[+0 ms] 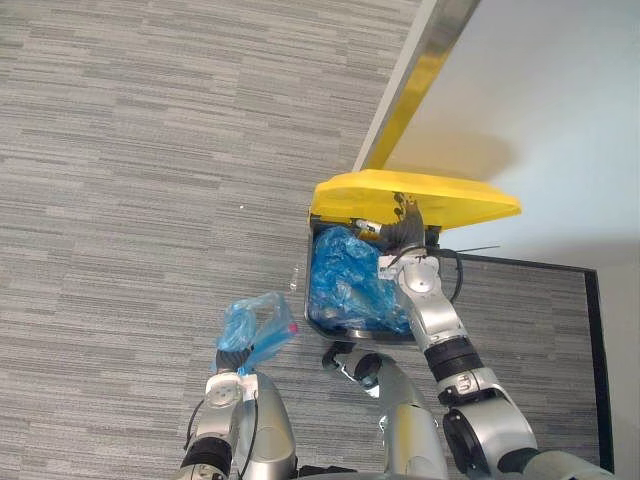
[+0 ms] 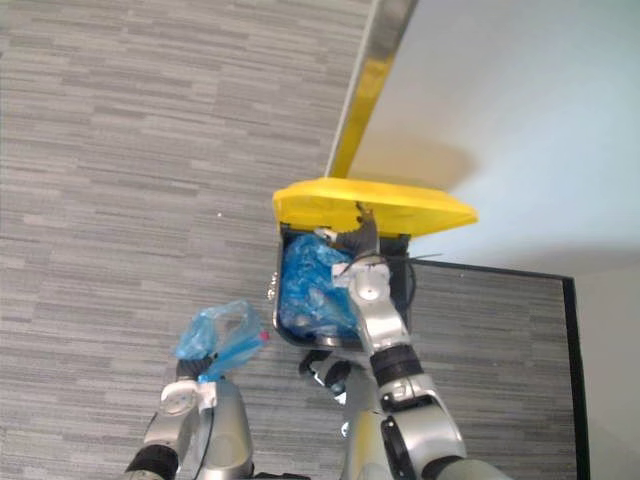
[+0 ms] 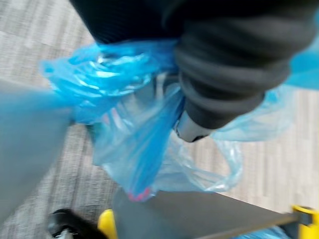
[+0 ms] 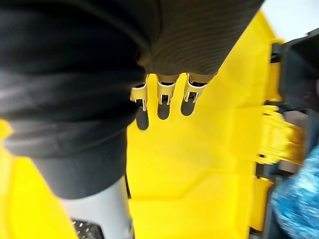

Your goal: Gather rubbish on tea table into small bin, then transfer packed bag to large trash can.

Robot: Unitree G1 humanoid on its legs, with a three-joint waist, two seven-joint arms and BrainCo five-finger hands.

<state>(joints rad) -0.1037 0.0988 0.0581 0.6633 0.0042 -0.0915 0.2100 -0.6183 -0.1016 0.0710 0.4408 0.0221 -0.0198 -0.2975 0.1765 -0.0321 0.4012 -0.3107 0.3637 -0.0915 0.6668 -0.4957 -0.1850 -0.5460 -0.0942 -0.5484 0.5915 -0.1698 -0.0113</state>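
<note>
Clutching a limp, seemingly lightweight blue plastic bag (image 1: 256, 325) by its neck, the left hand (image 1: 231, 362) hovers while the open-fingered right hand (image 1: 405, 238) props a yellow lid (image 1: 430, 196).

Grey striped carpet (image 1: 120, 150), white wall (image 1: 560, 90), metal skirting strip (image 1: 425, 60)

The left arm rises from the lower left, forearm upright, and the left hand (image 1: 232, 360) is curled round a bag (image 1: 255, 325). The right arm reaches forward, nearly straight; the right hand (image 1: 405, 235) has its fingers (image 4: 164, 94) straight, flat against a lid (image 1: 420, 198).
</note>
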